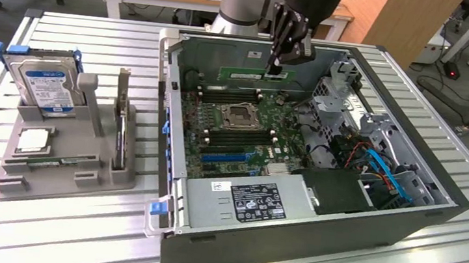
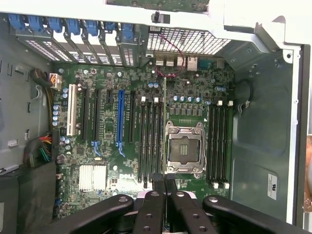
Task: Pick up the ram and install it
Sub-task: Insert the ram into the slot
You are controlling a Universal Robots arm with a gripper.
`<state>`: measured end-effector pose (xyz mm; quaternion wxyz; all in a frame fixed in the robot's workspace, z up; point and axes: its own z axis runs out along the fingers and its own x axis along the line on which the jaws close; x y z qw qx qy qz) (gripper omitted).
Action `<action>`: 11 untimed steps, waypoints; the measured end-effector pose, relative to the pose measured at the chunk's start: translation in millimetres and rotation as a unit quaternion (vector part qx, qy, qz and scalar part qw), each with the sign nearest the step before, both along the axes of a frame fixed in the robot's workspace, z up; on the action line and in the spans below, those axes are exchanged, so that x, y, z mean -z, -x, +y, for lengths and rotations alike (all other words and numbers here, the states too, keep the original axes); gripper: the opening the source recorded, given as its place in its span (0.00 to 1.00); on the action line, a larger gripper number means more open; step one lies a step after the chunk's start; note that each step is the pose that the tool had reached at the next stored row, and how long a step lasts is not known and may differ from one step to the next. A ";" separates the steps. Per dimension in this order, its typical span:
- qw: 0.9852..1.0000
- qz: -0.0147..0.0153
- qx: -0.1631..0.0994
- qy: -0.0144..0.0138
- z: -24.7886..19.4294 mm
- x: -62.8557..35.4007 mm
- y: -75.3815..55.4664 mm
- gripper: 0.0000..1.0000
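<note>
My gripper [image 1: 274, 65] hangs over the back of the open computer case [image 1: 310, 244], shut on the ram [image 1: 256, 76]. The ram is a long green stick, held level by its top edge above the motherboard [image 1: 226, 134]. In the wrist view the black fingers [image 2: 157, 195] meet at the ram [image 2: 164, 126], seen edge-on as a thin line. That line runs over the motherboard [image 2: 112, 97], between the dark memory slots [image 2: 151, 141] and the empty processor socket [image 2: 184, 148].
A grey holder [image 1: 65, 166] on the slatted table at the exterior view's left carries a silver hard drive [image 1: 47, 86] and a square processor chip [image 1: 33, 140]. Inside the case are a power supply [image 1: 245, 201], drive cages [image 1: 343, 97] and blue cables [image 1: 387, 174].
</note>
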<state>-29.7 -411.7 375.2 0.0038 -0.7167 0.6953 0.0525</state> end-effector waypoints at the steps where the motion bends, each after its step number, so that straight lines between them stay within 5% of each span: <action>1: 1.000 0.000 0.000 0.000 0.0 0.1 0.0 0.11; 11: 1.000 0.000 0.000 0.000 -0.1 4.8 0.0 0.11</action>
